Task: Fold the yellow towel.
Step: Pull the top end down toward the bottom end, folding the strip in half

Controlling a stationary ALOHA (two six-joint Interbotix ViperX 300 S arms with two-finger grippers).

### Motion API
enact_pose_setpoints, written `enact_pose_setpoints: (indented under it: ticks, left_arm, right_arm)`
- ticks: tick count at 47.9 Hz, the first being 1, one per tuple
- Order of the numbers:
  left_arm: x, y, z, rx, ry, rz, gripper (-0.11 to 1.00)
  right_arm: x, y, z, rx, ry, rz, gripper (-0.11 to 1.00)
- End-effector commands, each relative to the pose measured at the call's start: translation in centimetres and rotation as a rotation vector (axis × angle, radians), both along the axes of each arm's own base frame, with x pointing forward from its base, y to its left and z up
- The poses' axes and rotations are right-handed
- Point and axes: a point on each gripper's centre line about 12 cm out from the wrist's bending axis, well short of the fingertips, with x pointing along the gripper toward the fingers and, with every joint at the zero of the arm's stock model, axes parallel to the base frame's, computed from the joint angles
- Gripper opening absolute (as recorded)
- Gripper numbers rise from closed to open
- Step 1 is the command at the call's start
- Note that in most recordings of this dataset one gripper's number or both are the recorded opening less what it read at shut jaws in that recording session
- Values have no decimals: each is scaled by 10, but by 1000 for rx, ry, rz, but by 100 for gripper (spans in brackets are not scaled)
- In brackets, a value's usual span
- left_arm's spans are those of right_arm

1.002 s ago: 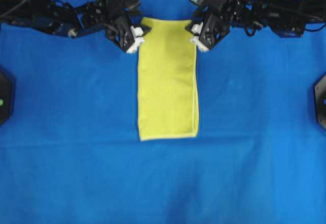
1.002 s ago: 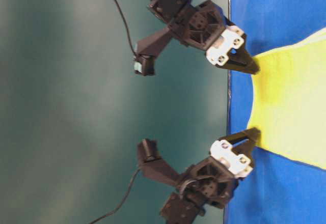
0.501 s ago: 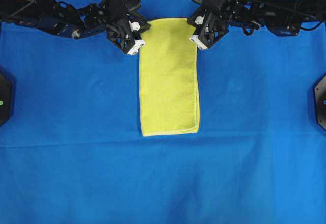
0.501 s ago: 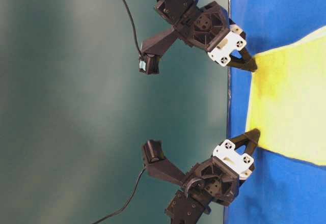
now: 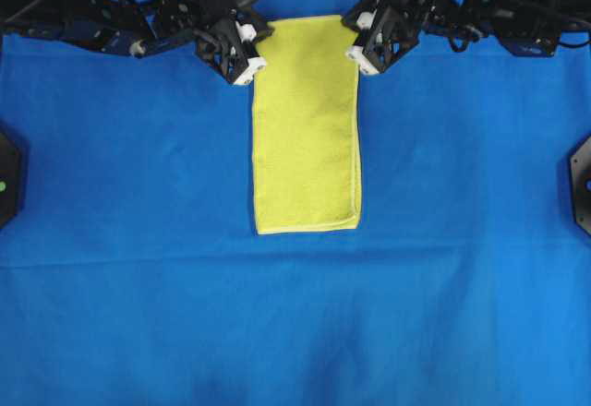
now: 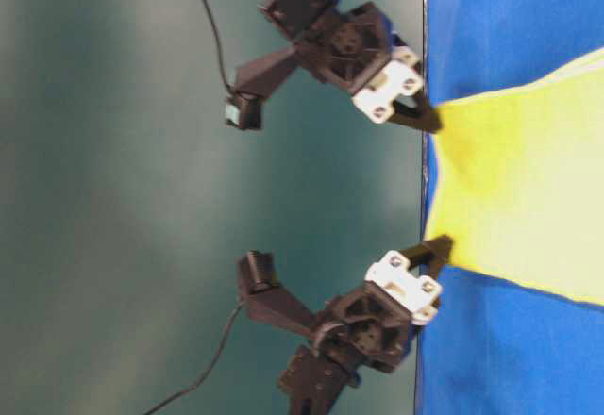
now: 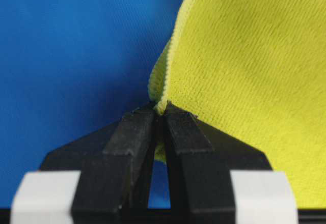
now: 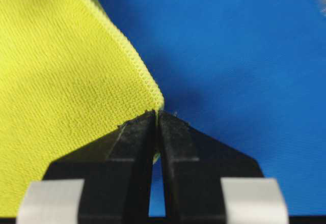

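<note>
The yellow towel [image 5: 307, 129] lies as a long folded strip down the middle of the blue cloth [image 5: 138, 268], its near end flat. My left gripper [image 5: 259, 39] is shut on the towel's far left corner [image 7: 162, 102]. My right gripper [image 5: 351, 35] is shut on the far right corner [image 8: 157, 107]. In the table-level view both far corners are lifted off the blue cloth, with the left gripper [image 6: 442, 243] and the right gripper [image 6: 434, 124] pinching the yellow towel [image 6: 528, 198] between them.
The blue cloth covers the whole table. Black fixtures sit at the left edge [image 5: 7, 175] and the right edge [image 5: 582, 180]. Both arms stretch along the far edge, with cables trailing behind them [image 6: 212, 28].
Both grippers closed on the towel's far corners and moved toward the far edge, raising that end off the cloth. The near end has shifted slightly farther away.
</note>
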Motion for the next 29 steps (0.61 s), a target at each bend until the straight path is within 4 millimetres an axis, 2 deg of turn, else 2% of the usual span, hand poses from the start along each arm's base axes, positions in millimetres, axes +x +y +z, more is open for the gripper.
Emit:
enact_pose_setpoints:
  ticks: [1,10,15,22,29]
  left_arm:
    - [2,10,22,35,-44,12,3]
    - [0,10,24,38,-35,12,3]
    - [1,4,33,42,-42,-2,3]
    - [3,-23,48,46,-52,-63,3]
    - [0,-57,55,43,-61,-135,3]
  right_arm:
    - [-2,-9,22,-36,-45,-17,3]
    - [-3,-10,24,-34,-44,-23,3]
    - [-5,-4,28,-26,-44,-21,3]
    - [-8,15,43,-27,-38,9,3]
    - [-10,47,60,-30,-44,73,3]
